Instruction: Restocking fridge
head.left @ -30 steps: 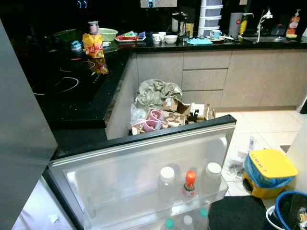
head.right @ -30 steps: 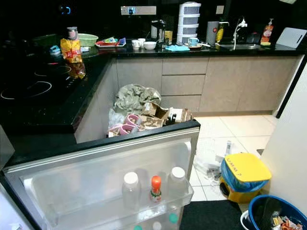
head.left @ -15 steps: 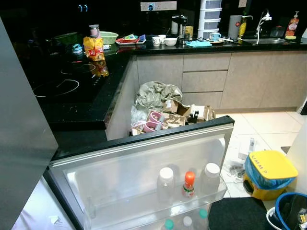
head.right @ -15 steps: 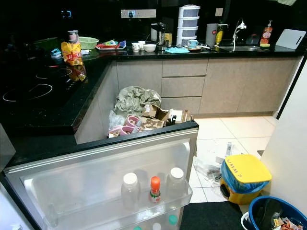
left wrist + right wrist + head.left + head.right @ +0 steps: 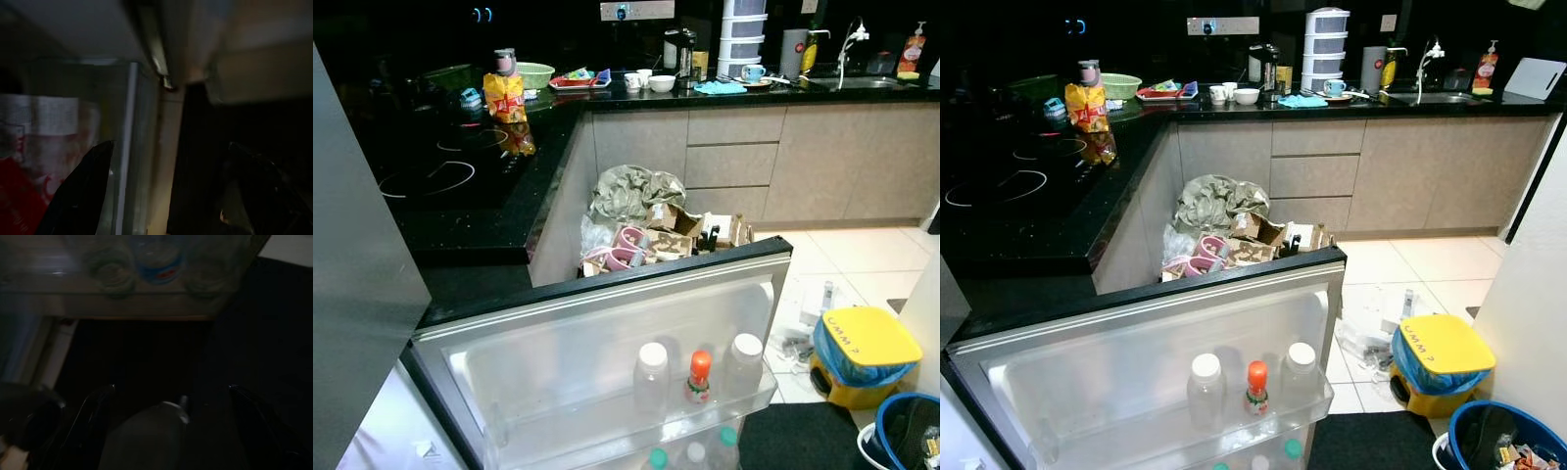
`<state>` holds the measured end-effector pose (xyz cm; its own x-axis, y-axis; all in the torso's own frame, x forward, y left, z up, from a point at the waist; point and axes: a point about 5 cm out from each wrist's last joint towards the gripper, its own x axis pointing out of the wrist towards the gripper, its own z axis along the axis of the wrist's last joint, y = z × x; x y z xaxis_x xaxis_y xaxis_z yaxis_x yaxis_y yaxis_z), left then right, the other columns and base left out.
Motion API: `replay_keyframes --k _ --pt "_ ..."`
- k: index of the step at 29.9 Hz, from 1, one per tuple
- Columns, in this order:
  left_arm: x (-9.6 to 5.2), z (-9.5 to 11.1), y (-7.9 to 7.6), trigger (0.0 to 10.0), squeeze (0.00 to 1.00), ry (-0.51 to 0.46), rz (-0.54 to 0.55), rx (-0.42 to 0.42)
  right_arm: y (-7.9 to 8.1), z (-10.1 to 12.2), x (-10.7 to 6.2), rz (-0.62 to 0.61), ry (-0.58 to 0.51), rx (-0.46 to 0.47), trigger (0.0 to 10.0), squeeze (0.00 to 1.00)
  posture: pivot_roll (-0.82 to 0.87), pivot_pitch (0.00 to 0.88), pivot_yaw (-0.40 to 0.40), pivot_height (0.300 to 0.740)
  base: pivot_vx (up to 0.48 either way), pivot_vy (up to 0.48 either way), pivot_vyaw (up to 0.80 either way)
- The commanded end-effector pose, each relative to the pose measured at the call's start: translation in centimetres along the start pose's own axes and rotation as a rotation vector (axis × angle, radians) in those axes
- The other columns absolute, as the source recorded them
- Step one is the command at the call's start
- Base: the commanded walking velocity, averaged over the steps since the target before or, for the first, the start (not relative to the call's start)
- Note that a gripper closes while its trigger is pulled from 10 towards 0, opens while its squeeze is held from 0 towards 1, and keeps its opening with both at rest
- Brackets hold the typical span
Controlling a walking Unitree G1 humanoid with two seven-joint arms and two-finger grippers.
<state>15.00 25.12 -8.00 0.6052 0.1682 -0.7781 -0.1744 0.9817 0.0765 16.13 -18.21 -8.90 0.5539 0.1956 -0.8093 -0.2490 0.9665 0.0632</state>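
Observation:
The fridge door [image 5: 607, 323] stands swung open in front of me, inner side up. Its upper shelf holds two clear bottles with white caps [image 5: 652, 377] [image 5: 745, 362] and a small orange-capped bottle [image 5: 700, 377] between them. More bottles with teal caps [image 5: 658, 456] stand on the shelf below. In the dark left wrist view my left gripper [image 5: 171, 196] is open beside a clear fridge edge, with a red and white pack [image 5: 29, 161] behind it. My right gripper [image 5: 171, 426] is open, hanging over a dark mat under the door shelf with its bottles [image 5: 156, 259].
A black counter [image 5: 460, 186] with a yellow snack bag [image 5: 504, 95] lies past the door. Bags and boxes of rubbish [image 5: 646, 220] pile against the cabinets. A yellow-lidded bin [image 5: 862, 352], a blue bucket [image 5: 901, 431] and a black mat [image 5: 793, 436] lie on the right.
The view has shifted very slightly; nothing in the scene has moved.

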Motion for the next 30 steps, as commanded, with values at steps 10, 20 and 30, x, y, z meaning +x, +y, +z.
replay_keyframes --k 10,20,30 --pt "0.5 1.5 -1.3 10.0 0.00 -0.048 -0.033 0.027 -1.0 1.3 0.0 -0.018 -0.035 -0.012 10.0 0.00 -0.03 0.002 -0.033 0.740 0.000 0.000 0.00" --pt "0.5 1.6 -1.5 10.0 0.00 -0.048 -0.058 0.087 -0.7 1.5 0.2 -0.021 -0.049 0.009 10.0 0.00 -0.02 0.000 -0.024 0.740 0.000 0.000 0.00" --pt "0.8 3.6 -1.2 10.0 0.00 -0.097 -0.092 0.126 -0.7 2.4 0.4 -0.005 -0.073 0.045 10.0 0.00 0.00 0.000 -0.032 0.740 0.000 0.000 0.00"
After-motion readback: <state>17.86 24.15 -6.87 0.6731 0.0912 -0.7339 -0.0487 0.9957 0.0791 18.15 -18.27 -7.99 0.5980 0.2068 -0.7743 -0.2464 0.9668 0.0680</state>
